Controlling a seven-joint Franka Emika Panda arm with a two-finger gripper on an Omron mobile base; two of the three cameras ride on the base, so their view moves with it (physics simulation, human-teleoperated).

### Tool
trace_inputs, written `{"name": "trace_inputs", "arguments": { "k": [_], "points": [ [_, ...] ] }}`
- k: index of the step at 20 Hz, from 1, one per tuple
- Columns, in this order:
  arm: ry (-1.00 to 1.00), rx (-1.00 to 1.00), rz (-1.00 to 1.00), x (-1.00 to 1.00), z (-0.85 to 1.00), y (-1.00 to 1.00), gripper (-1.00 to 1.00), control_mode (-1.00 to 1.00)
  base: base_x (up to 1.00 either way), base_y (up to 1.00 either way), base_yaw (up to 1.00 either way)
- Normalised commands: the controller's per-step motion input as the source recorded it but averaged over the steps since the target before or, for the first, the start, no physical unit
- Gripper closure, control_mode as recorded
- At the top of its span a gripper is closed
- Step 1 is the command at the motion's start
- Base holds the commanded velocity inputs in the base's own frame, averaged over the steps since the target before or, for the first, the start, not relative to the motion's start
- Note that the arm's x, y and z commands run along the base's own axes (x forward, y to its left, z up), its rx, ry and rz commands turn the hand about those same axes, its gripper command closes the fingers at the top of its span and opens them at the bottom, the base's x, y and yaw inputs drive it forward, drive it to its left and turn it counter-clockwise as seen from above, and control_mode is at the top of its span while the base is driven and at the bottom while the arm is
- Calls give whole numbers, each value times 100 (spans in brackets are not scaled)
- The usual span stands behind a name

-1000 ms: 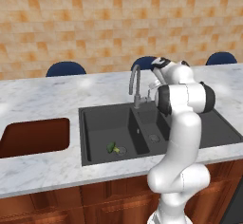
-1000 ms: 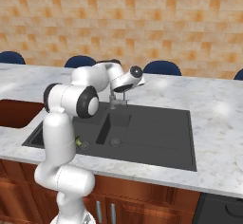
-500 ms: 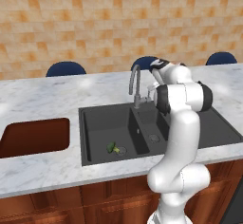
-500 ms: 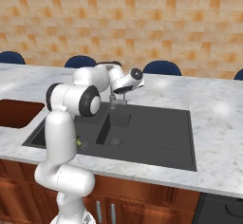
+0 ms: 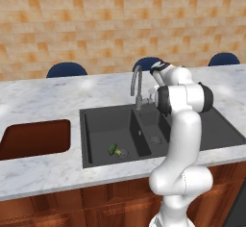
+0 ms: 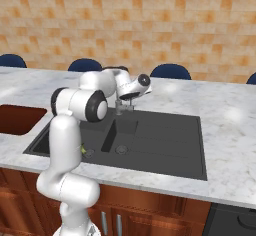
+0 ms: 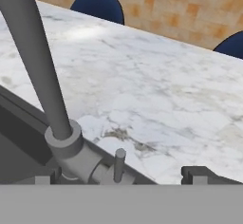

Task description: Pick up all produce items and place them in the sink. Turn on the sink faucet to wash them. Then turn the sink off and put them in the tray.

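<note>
Hovering at the base of the slim grey metal gooseneck faucet [image 7: 45, 83], my pincer [image 7: 116, 179] stands spread wide, its small lever handle [image 7: 119, 163] between my fingertips. The tiny green lumpy broccoli piece [image 5: 114, 149] lies in the dark charcoal double-basin sink [image 5: 101, 121], beside the drain.

Produce item [image 5: 114, 149] in the sink's [image 5: 96, 159] left basin, faucet [image 5: 137, 84] behind, tray [image 5: 33, 138] further left.

An orange tiled wall [image 5: 120, 24] stands behind the white marble surface [image 5: 43, 101], with blue chairs [image 5: 66, 69] between and brown wooden cabinets [image 5: 96, 204] below.
</note>
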Motion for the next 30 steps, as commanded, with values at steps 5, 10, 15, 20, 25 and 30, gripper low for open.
{"name": "trace_inputs", "arguments": {
  "k": [5,10,15,20,25,30],
  "points": [
    [0,0,1,7,-15,2,-100,-100,0,0,0],
    [0,0,1,9,-15,5,-100,-100,0,0,0],
    [0,0,1,10,-14,7,-100,-100,0,0,0],
    [0,0,1,9,-15,7,-100,-100,0,0,0],
    [0,0,1,8,-18,6,-100,-100,0,0,0],
    [0,0,1,7,-15,6,100,-100,0,0,0]
  ]
}}
